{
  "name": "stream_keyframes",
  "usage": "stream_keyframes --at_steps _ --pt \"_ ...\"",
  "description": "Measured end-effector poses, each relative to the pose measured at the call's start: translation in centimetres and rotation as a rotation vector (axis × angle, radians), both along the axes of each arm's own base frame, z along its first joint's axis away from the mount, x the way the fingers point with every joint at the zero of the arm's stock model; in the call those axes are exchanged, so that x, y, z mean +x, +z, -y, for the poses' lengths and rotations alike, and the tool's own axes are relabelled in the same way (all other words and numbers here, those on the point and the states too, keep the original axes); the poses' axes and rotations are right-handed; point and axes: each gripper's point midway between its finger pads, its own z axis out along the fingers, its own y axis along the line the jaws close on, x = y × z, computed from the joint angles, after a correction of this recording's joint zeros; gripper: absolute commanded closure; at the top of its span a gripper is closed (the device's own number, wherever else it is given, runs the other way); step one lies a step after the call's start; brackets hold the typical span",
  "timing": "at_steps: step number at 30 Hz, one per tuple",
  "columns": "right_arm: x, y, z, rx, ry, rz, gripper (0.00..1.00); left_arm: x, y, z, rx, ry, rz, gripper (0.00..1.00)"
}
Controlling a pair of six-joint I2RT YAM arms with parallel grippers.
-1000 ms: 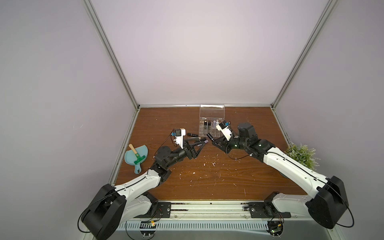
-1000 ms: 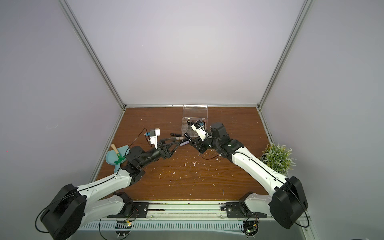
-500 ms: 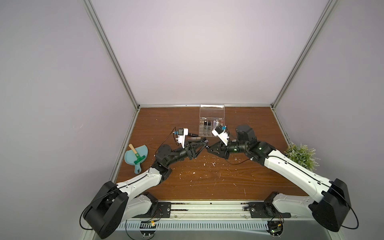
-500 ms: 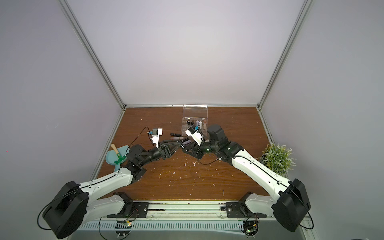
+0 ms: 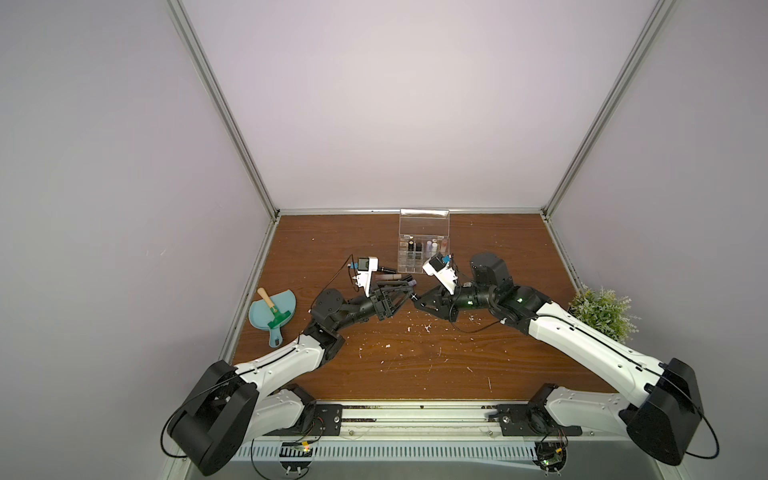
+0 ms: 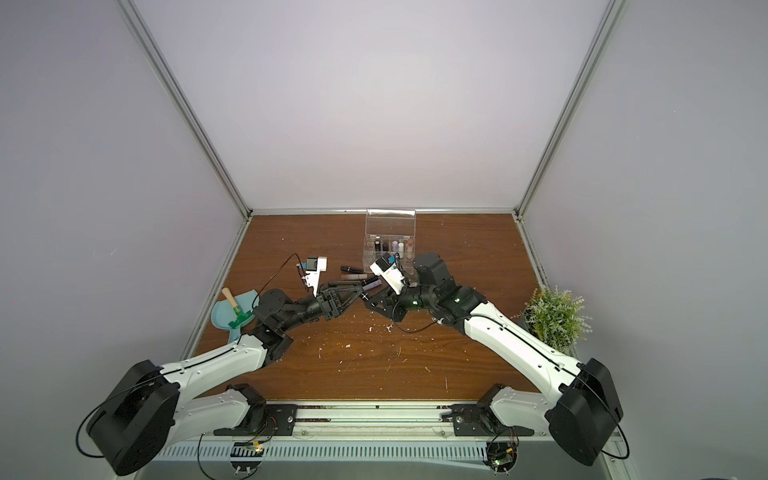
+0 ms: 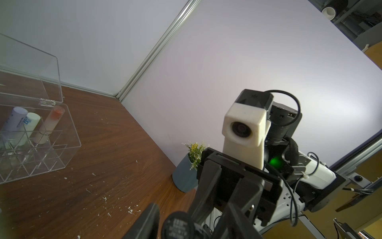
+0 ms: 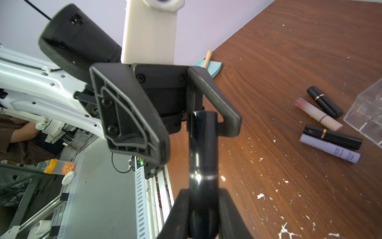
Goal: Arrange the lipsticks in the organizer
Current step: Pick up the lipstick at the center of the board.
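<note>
Right wrist view shows the right gripper [image 8: 203,194] squeezing one end of a black lipstick [image 8: 203,144], so the other end pokes out, I think for the left gripper [image 8: 195,137] to take. Those jaws sit on both sides of that end, but they do not pinch it. Four loose lipsticks [image 8: 331,138] lie beside the organizer [image 7: 62,153], whose lid [image 5: 424,222] stands open for more tubes. Wrist views cut part of it off, and both top views show the swap too small and dark.

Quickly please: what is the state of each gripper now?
Left gripper: around the black lipstick's far end, not gripping it.
Right gripper: closed on that black lipstick.
</note>
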Motion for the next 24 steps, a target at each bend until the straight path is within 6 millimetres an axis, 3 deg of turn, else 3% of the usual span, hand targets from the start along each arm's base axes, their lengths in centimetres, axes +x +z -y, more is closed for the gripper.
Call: stream_keyframes --at_steps 5,12,18,24 --pt "0.02 0.01 0.00 0.000 -0.002 -0.002 0.91 -0.07 0.09 -0.03 0.001 -0.001 0.006 0.57" --pt "-0.10 0.08 -0.10 0.003 0.003 0.000 0.91 -0.09 0.28 -0.18 -0.004 0.001 0.005 0.81" --pt "-0.15 0.07 -0.11 0.002 0.004 0.001 0.88 -0.20 0.33 -0.16 -0.009 -0.008 -0.005 0.88" --pt "0.33 0.01 0.18 -0.011 -0.030 0.011 0.44 -0.04 0.34 -0.28 -0.006 -0.001 0.002 0.90"
